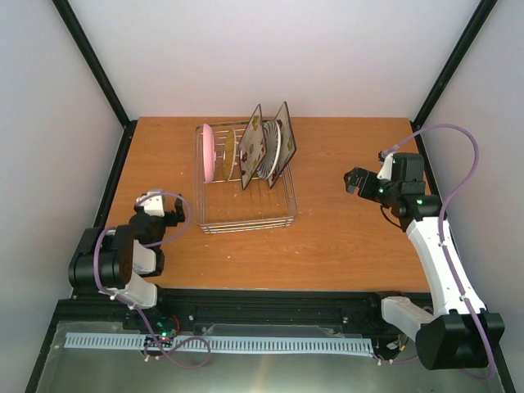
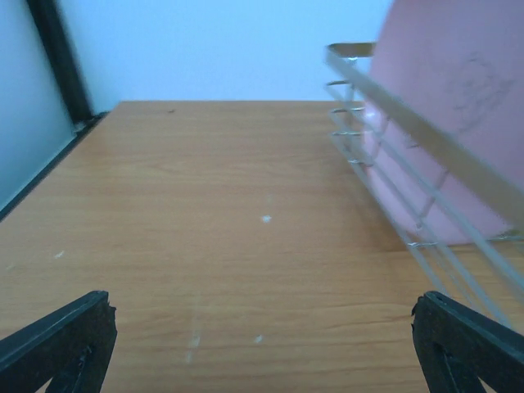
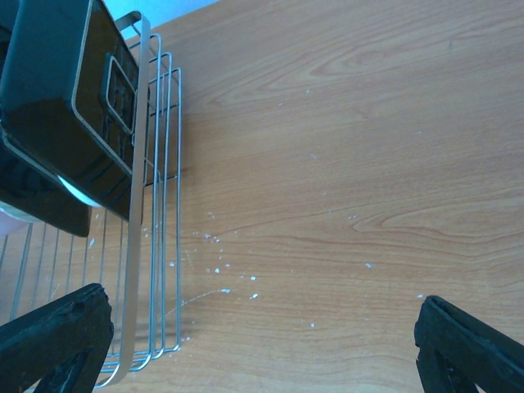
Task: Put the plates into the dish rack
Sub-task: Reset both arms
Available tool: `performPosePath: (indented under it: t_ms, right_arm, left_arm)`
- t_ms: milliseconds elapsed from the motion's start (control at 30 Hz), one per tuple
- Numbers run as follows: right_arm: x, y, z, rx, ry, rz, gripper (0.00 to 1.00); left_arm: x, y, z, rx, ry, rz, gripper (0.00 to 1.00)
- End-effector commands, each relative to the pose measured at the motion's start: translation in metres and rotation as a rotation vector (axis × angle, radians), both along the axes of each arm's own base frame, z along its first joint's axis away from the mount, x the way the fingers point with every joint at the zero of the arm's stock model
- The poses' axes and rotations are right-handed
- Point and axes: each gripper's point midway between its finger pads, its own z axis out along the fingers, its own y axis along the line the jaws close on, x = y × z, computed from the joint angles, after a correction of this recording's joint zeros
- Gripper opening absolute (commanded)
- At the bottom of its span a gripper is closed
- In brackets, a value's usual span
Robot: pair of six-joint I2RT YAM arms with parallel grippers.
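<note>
The silver wire dish rack (image 1: 246,214) stands left of the table's middle. Five plates stand upright in its far half: the pink round plate (image 1: 208,153), the tan woven plate (image 1: 230,154), the floral square plate (image 1: 251,147), the white round plate and a second square plate (image 1: 282,145). My left gripper (image 1: 174,215) is open and empty, low beside the rack's left wall. The left wrist view shows the pink plate (image 2: 458,98) behind the rack wires (image 2: 409,135). My right gripper (image 1: 354,181) is open and empty, right of the rack. The right wrist view shows the rack's wall (image 3: 139,205) and a square plate's dark back (image 3: 65,98).
The wooden table (image 1: 344,246) has black frame posts at its back corners and white walls behind. Small white specks lie on the wood by the rack's right wall (image 3: 217,266). The near half of the rack holds nothing.
</note>
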Motion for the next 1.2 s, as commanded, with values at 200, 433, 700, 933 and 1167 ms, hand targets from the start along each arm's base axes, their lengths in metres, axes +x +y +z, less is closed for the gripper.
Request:
performPosePath:
  t_ms: [200, 433, 700, 933, 1167]
  right_arm:
    - [0.024, -0.049, -0.027, -0.329, -0.181, -0.112, 1.00]
    - [0.036, -0.075, -0.045, -0.547, -0.377, -0.122, 1.00]
    - [0.059, -0.065, -0.093, -0.462, -0.413, -0.061, 1.00]
    - [0.062, -0.062, -0.085, -0.436, -0.650, -0.110, 1.00]
    - [0.074, -0.063, -0.105, -0.462, -0.616, -0.122, 1.00]
  left_arm:
    - [0.031, -0.025, 0.045, 0.080, -0.134, -0.192, 1.00]
    - [0.031, -0.025, 0.045, 0.081, -0.131, -0.193, 1.00]
    - [0.032, -0.025, 0.045, 0.083, -0.129, -0.189, 1.00]
    - [0.032, -0.025, 0.044, 0.083, -0.127, -0.186, 1.00]
    - [0.032, -0.025, 0.044, 0.083, -0.125, -0.185, 1.00]
